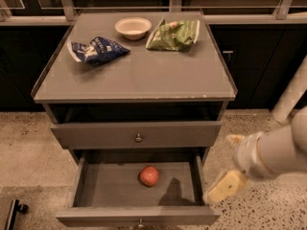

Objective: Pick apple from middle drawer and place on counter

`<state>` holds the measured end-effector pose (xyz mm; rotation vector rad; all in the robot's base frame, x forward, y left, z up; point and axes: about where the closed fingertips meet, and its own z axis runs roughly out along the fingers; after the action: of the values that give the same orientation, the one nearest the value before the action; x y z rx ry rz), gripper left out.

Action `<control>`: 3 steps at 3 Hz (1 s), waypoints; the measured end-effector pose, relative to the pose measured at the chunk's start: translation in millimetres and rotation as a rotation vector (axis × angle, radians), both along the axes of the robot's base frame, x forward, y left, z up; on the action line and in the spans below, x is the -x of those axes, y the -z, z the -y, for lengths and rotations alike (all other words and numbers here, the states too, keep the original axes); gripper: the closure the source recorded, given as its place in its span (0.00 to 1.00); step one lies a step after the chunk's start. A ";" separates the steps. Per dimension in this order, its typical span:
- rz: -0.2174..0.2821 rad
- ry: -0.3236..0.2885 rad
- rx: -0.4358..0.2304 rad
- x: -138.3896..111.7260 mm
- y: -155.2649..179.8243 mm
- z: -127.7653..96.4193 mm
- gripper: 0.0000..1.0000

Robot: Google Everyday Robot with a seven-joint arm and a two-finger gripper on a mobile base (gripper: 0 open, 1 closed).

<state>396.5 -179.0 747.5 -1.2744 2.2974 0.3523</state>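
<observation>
Gripper [219, 169] sat at the lower right of the frame, just outside the right wall of the middle drawer [110, 188], with its 2 fingers spread wide and nothing between them. The apple [149, 176] lay alone on the drawer floor, near the middle and a little toward the back, well apart from the gripper. No reach into the drawer had begun yet.

Here's the trouble I saw coming. That apple was round and free on a smooth floor, so a finger landing off-centre would likely nudge it and send it rolling to the back, under the closed drawer [136, 134] above. A sideways entry looked risky too: the lower finger hung right at the drawer's right wall, and a straight move left would probably clip that wall. The front of the closed drawer overhung the rear of the opening, so a high approach from behind was out; my call was up, over the wall, then down from the front.

Room for the placing looked generous. The counter [139, 75] carried only a white bowl [133, 27], a blue bag [97, 50] and a green bag [174, 34], all in its upper part in the frame, leaving the broad front of the surface bare. Its thin raised rim ought to stop a slow roll, but a drop close to the chipped front edge could well bounce the apple over and down
</observation>
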 end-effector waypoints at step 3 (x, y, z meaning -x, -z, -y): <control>0.053 0.059 -0.190 -0.1 73.4 -41.3 0.00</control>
<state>396.6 -137.7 674.1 -1.1072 2.1931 0.4975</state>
